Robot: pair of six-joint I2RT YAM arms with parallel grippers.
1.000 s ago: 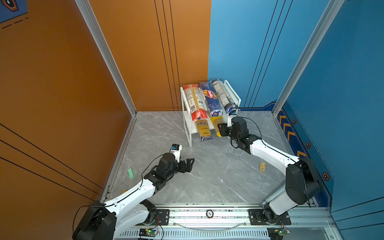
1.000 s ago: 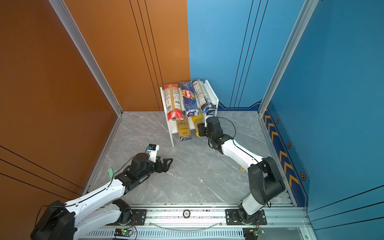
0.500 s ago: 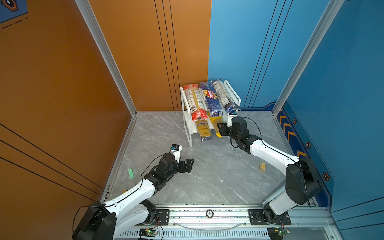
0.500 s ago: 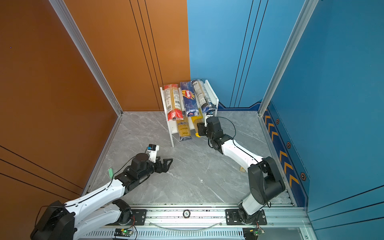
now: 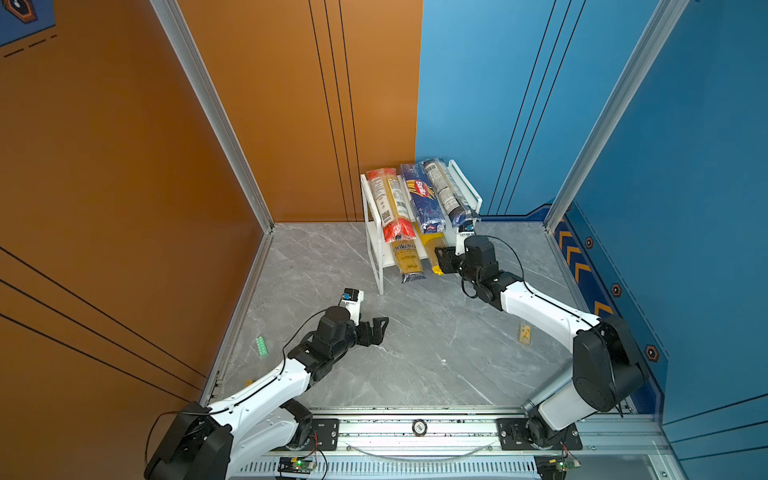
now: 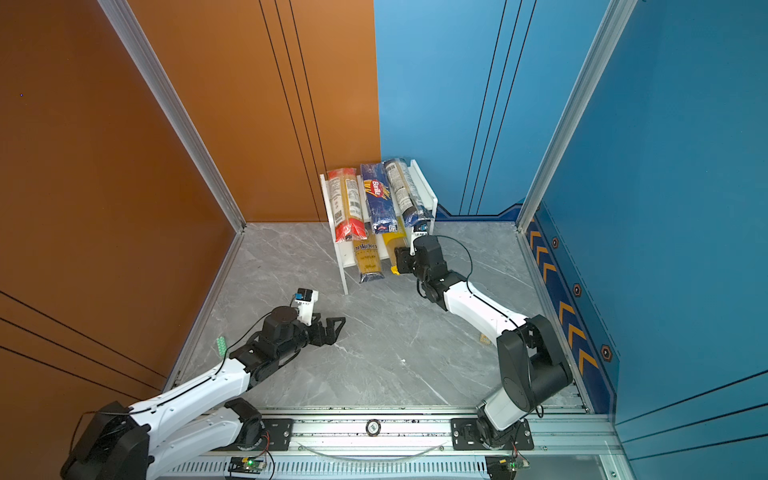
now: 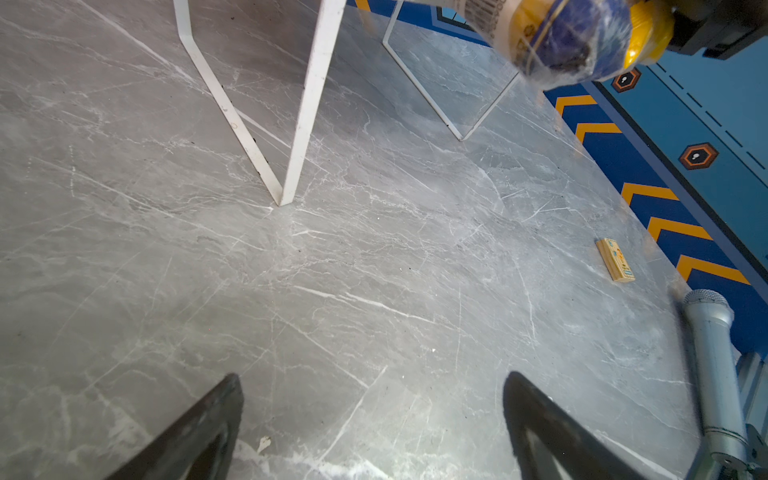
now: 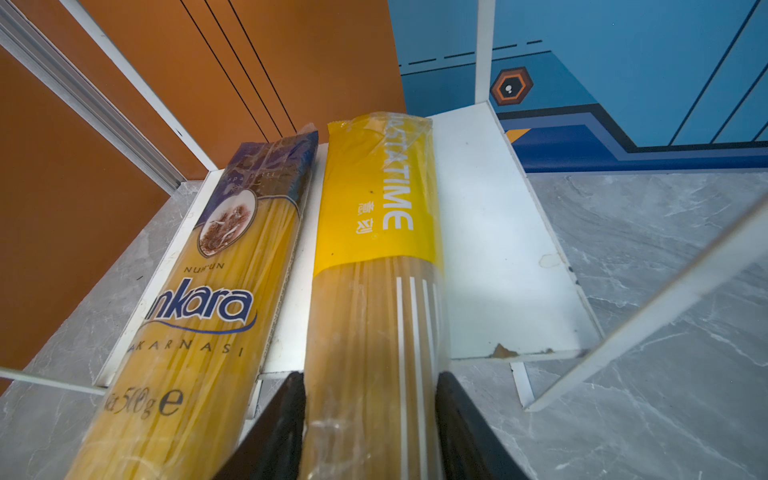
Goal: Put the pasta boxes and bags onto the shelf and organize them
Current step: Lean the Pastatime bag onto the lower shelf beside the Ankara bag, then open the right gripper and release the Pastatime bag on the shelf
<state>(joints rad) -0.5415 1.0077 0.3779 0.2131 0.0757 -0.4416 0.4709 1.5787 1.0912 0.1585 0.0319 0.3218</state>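
The white shelf (image 5: pixel 466 183) stands at the back wall. In both top views its upper board carries the red-ended clear pack (image 5: pixel 390 203), the dark blue Barilla pack (image 5: pixel 422 197) and the clear dark-blue labelled pack (image 5: pixel 446 191). On the lower board (image 8: pixel 490 249) lie the blue-yellow portrait pack (image 8: pixel 216 291) and the bright yellow pack (image 8: pixel 374 249), both sticking out over the front edge. My right gripper (image 8: pixel 370 399) is shut on the yellow pack's near end, one finger against each side. My left gripper (image 5: pixel 378 328) hovers open and empty over the bare floor, well in front of the shelf.
A small yellow card (image 5: pixel 525 333) lies on the grey floor at the right. A green strip (image 5: pixel 262 345) sits just inside the left floor edge. The shelf's thin white legs (image 7: pixel 307 104) stand ahead of the left gripper. A silver cylinder (image 7: pixel 710 365) lies near the right wall.
The right gripper has hardly moved, with the yellow pack between its fingers. The left arm has not moved.
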